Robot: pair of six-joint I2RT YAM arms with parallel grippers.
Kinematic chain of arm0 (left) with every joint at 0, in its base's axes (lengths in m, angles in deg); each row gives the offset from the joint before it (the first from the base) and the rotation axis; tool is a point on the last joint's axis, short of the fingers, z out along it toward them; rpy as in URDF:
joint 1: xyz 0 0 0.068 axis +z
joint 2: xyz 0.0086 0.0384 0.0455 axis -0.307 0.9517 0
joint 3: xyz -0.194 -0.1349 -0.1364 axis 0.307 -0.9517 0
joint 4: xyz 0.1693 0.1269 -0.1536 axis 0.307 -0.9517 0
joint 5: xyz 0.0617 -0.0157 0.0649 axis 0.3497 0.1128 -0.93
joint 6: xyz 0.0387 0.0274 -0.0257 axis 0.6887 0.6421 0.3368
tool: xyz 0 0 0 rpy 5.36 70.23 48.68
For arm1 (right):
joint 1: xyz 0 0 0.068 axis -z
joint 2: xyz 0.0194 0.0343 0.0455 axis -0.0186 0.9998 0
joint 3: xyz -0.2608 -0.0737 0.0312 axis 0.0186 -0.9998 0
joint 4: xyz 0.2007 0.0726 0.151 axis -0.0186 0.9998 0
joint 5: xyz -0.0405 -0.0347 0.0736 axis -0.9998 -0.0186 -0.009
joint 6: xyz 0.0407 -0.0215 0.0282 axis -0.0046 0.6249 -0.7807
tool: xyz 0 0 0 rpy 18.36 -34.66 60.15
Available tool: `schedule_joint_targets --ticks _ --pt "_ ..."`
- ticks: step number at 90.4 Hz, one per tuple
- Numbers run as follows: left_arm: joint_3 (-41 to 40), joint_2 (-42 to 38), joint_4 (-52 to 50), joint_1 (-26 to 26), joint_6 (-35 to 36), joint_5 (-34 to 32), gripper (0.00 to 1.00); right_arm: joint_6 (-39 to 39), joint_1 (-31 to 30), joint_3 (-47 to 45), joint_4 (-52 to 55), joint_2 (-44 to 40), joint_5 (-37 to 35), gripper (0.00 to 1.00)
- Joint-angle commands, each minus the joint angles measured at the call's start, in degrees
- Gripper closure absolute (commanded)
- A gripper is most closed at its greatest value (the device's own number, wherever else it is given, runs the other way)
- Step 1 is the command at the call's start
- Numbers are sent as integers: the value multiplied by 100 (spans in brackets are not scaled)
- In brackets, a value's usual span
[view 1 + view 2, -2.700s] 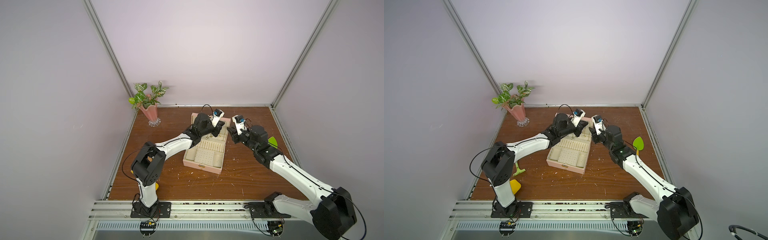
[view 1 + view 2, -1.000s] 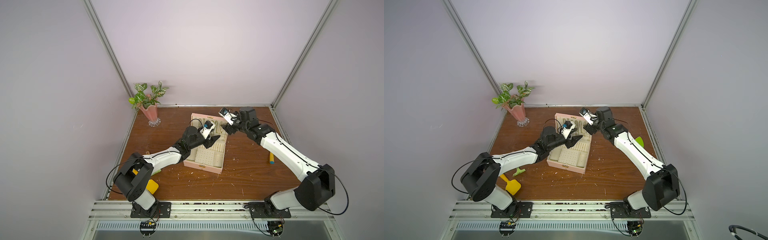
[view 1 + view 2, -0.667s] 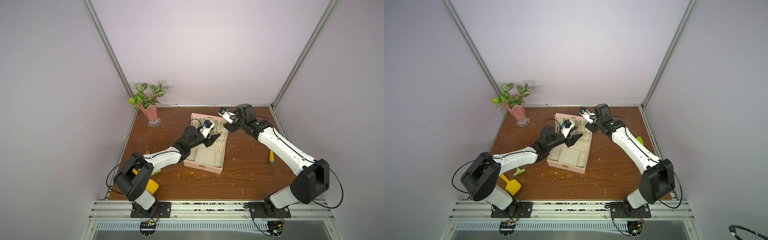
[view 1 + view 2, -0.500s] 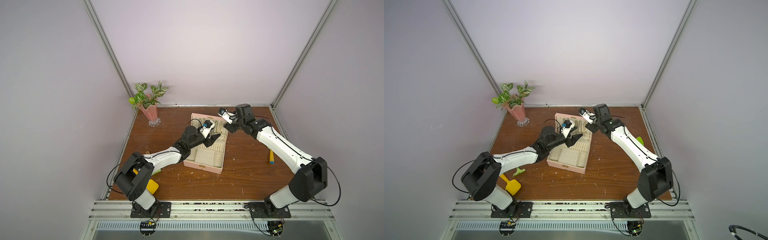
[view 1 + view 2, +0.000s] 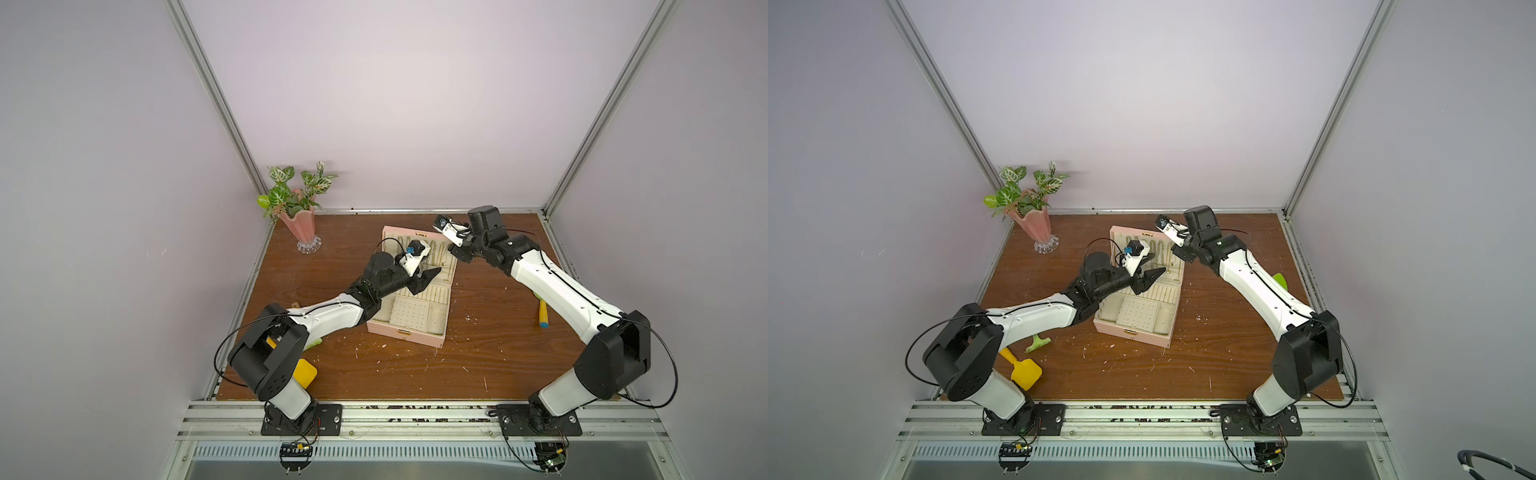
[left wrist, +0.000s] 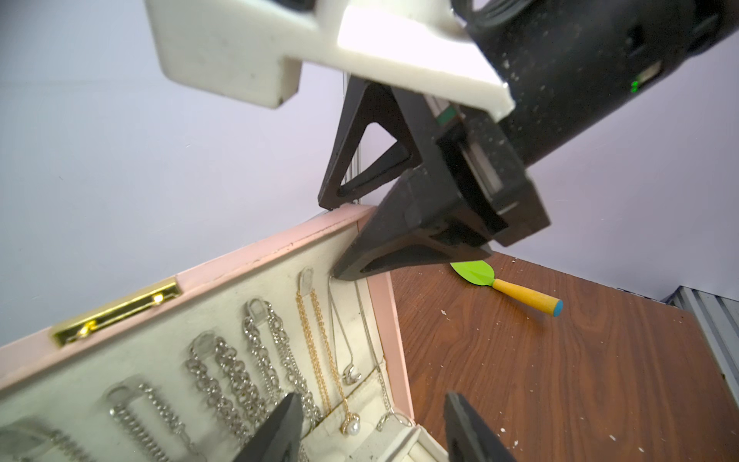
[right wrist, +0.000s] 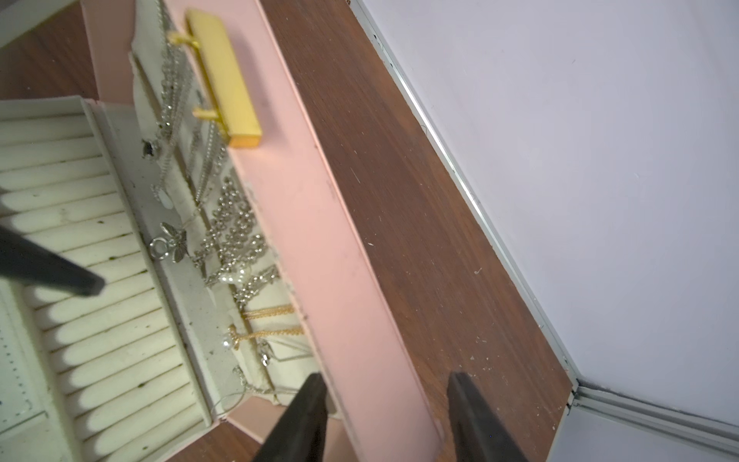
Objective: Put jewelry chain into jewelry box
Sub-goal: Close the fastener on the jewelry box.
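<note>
The left arm (image 5: 328, 316) and right arm (image 5: 557, 291) have white shells between bulky black joints. Thin black cables (image 5: 675, 376) loop near the shoulders. The black fingers (image 6: 404, 228) are wedge-shaped.

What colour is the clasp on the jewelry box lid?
Shiny gold. The clasp shows best in the right wrist view, against the pink jewelry box.

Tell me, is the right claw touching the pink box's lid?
Cannot tell. In the left wrist view the right gripper straddles the jewelry box lid's corner; neither contact nor gap shows plainly.
</note>
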Motion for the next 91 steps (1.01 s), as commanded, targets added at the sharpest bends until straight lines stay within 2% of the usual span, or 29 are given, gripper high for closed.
schedule_joint_targets --ticks 1,40,75,91 --pt "-49 45 136 55 39 34 41 -28 25 177 -62 29 -303 55" --pt "-118 -32 142 57 70 -56 41 -30 3 0 -288 46 -724 68" --pt "-245 -164 156 64 103 -139 41 -5 -99 -96 -441 82 -905 73" --pt "-344 -310 142 157 111 -144 40 -90 -137 -88 -515 -63 -849 72"
